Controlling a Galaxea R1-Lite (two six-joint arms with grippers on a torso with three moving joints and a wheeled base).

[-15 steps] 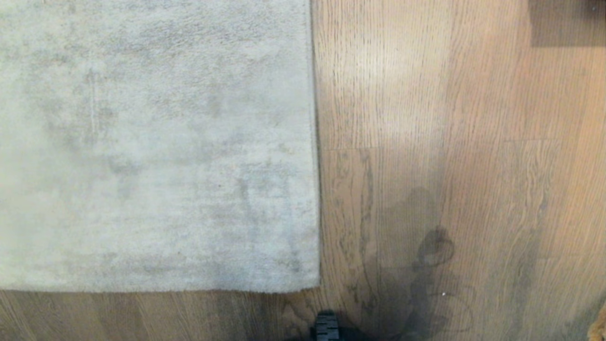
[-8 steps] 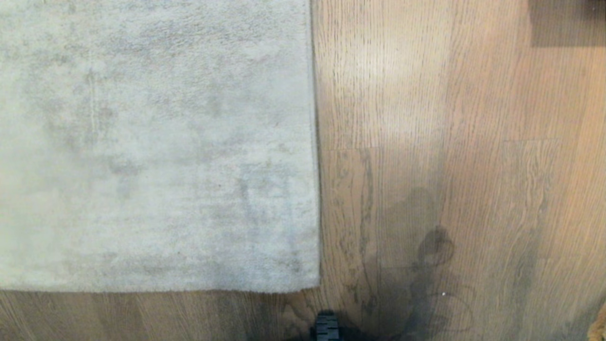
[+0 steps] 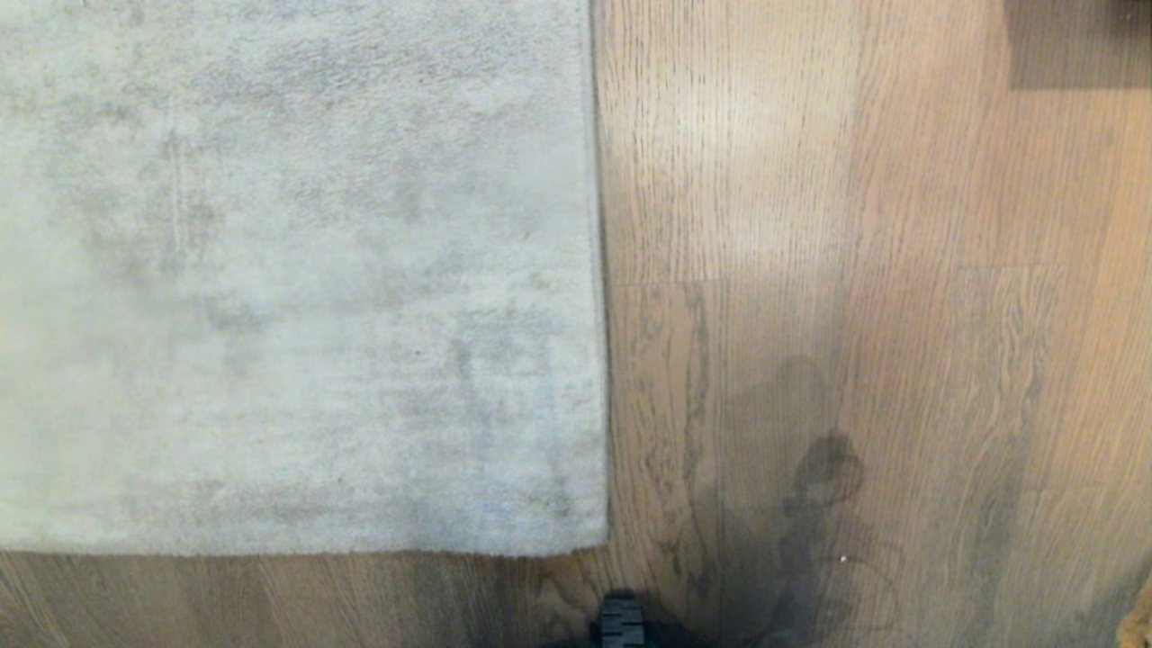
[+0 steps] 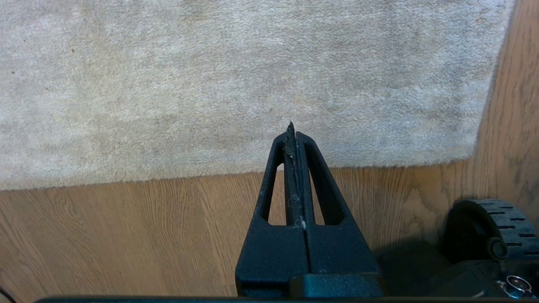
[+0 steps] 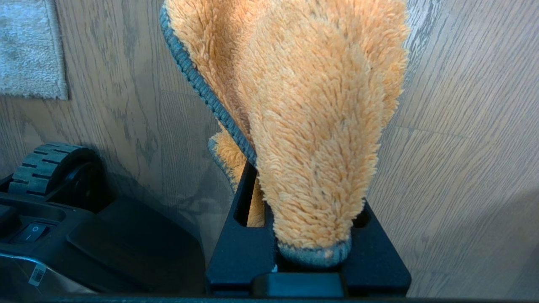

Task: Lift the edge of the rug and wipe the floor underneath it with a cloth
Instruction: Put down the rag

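Observation:
The pale grey rug lies flat, and its rug edge (image 3: 601, 270) runs straight down to a corner (image 3: 605, 543) on the brown wood floor (image 3: 855, 270). Neither gripper shows in the head view. My left gripper (image 4: 292, 131) is shut and empty, with lint on its pads. It hangs above the rug's near border (image 4: 168, 179), tips over the pile. My right gripper (image 5: 301, 141) is shut on the cloth (image 5: 320, 118), a fluffy orange rag with a grey-blue hem that drapes over and hides the fingertips. A sliver of the cloth (image 3: 1139, 621) shows at the head view's lower right corner.
The robot's black base and a ribbed wheel (image 4: 490, 227) sit close to the rug corner (image 4: 478, 153), and that wheel (image 5: 44, 164) also shows in the right wrist view. A dark rectangular patch (image 3: 1075, 45) lies on the floor at the far right.

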